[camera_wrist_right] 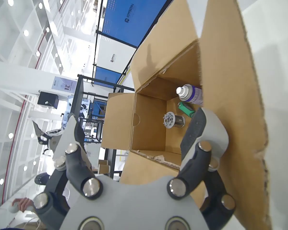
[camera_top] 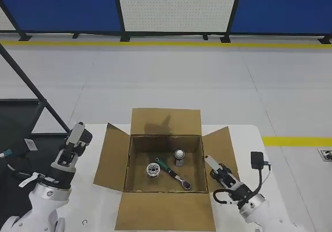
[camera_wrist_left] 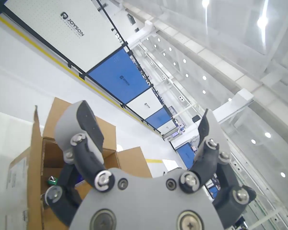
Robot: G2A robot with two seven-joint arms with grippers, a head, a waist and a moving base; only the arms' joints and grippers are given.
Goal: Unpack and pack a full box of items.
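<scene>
Beside the box's [camera_top: 166,144] raised flaps [camera_top: 111,156], left gripper [camera_top: 81,130] and right gripper [camera_top: 208,160] gape empty.

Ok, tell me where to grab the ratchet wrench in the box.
Take the wrench probably at its shaft beyond the green handle, from straight above, jaws across it: it lies flat on the box floor, and the walls block any side approach.

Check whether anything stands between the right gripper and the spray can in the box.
The right flap of the box stands up between the open right gripper and the spray can, covering part of the can in the right wrist view. From above, nothing lies over the can.
</scene>
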